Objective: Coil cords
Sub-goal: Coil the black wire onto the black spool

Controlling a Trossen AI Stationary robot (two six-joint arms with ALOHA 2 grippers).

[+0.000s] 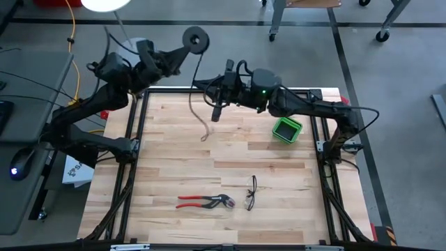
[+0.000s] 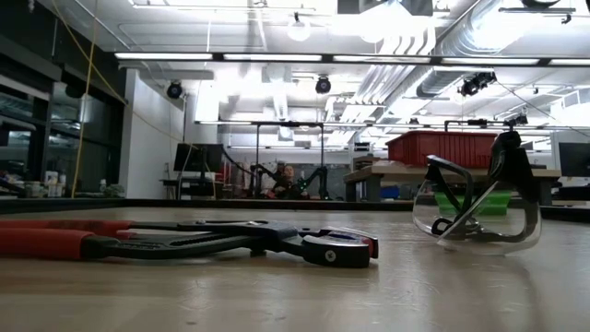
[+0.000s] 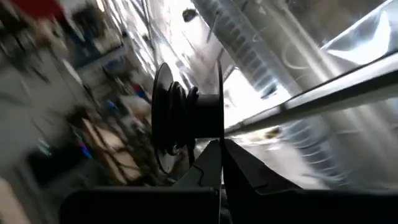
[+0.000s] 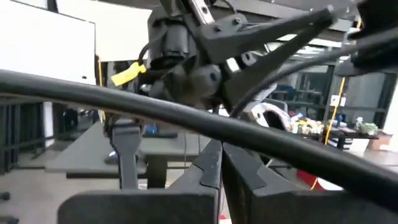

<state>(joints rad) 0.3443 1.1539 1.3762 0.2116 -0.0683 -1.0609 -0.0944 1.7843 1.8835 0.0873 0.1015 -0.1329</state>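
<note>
The cord's black round reel [image 1: 196, 38] is held in the air past the table's far edge by my left gripper [image 1: 182, 50], which is shut on it. In the left wrist view the reel [image 3: 186, 115] stands edge-on just beyond the fingers. The thin black cord [image 1: 192, 97] hangs from the reel, and its free end [image 1: 203, 137] lies on the wooden table. My right gripper [image 1: 196, 87] reaches in from the table's right and is shut at the cord below the reel. Neither gripper shows in the low view. My left gripper pinches the rim of one reel flange [image 3: 220, 134] between its two shut fingers, coming from the table's left and slanting upward. The reel is lifted clear, with its flat faces turned sideways. My right gripper is shut on the cord's upper stretch [image 4: 205, 127] at its fingertips. The fingers come about level from the table's right and lie across the cord. Below the hold the cord hangs slack to the table.
Red-handled pliers [image 1: 203, 202] and clear safety glasses [image 1: 251, 193] lie near the table's front edge. A green container [image 1: 286, 130] stands at the right, under my right arm. Bare wood lies between them and the cord's end.
</note>
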